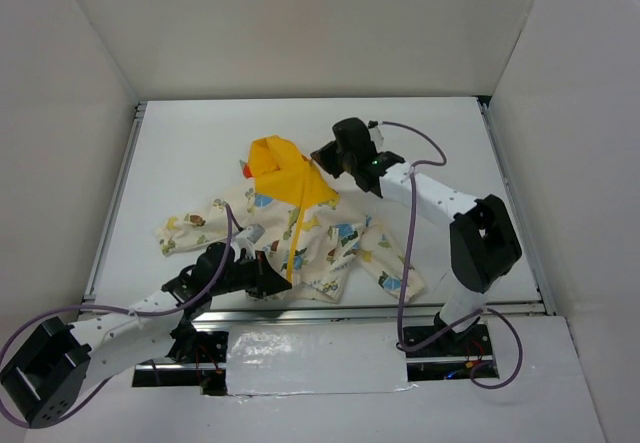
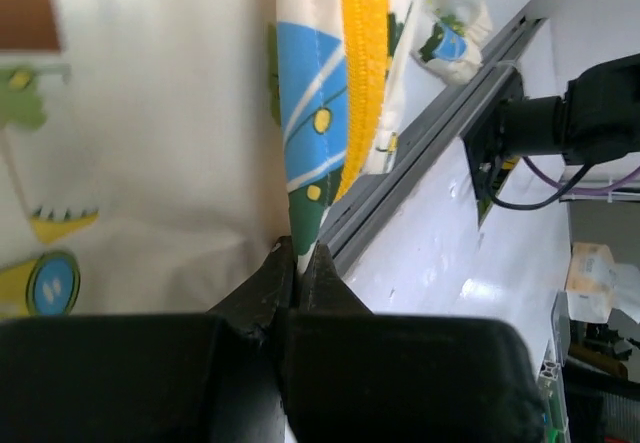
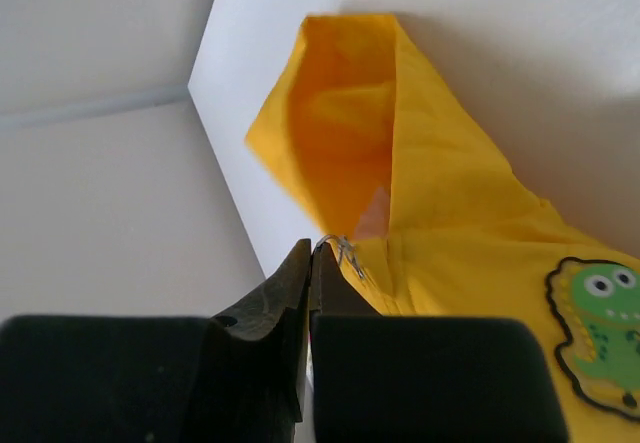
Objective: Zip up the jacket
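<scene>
**Jacket held at both ends of its zip**

The jacket [image 1: 300,233] lies spread on the worktop [image 1: 180,153], with its hood [image 1: 280,168] toward the far side. The left pincer [image 1: 272,281] is clenched on the hem [image 2: 305,203] beside the yellow zip [image 2: 362,73], probably to keep the track taut. The right pincer [image 3: 312,255] is clenched under the hood and seems to nip the metal zip pull [image 3: 345,253], which would put the pull near the top.
</scene>
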Robot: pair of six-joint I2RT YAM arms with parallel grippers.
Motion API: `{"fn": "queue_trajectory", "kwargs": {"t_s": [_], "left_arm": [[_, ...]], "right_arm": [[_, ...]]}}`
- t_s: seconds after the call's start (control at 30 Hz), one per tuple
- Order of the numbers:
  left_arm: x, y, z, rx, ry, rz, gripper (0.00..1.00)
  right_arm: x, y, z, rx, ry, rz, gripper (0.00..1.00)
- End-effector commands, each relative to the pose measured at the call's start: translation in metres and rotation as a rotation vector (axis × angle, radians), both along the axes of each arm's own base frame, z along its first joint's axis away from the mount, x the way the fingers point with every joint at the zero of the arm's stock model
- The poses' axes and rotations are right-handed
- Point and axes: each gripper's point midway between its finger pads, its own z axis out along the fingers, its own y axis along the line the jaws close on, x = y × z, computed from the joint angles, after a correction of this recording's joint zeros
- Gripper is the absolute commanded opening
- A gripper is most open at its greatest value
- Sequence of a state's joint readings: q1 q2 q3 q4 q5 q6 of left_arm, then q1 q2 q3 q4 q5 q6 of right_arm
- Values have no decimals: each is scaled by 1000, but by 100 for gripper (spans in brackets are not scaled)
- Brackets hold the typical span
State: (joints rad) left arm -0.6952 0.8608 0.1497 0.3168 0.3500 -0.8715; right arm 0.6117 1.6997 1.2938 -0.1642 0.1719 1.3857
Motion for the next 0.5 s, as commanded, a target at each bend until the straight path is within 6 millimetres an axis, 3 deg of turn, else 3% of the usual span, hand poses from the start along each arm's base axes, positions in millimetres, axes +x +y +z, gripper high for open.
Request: {"fn": "queue_trajectory", "kwargs": {"t_s": [0.0,0.2,0.47], "left_arm": [[-40,7,-28,52,155,-94,0],[-41,6,-31,62,154,-103,0],[-26,10,-41,146,144,-42,0]], "right_arm": [[70,-39,80,26,-256,-163,0],[105,-67,113,-28,-332,-178,0],[107,-83,170,-94,-498,-150,0]]}}
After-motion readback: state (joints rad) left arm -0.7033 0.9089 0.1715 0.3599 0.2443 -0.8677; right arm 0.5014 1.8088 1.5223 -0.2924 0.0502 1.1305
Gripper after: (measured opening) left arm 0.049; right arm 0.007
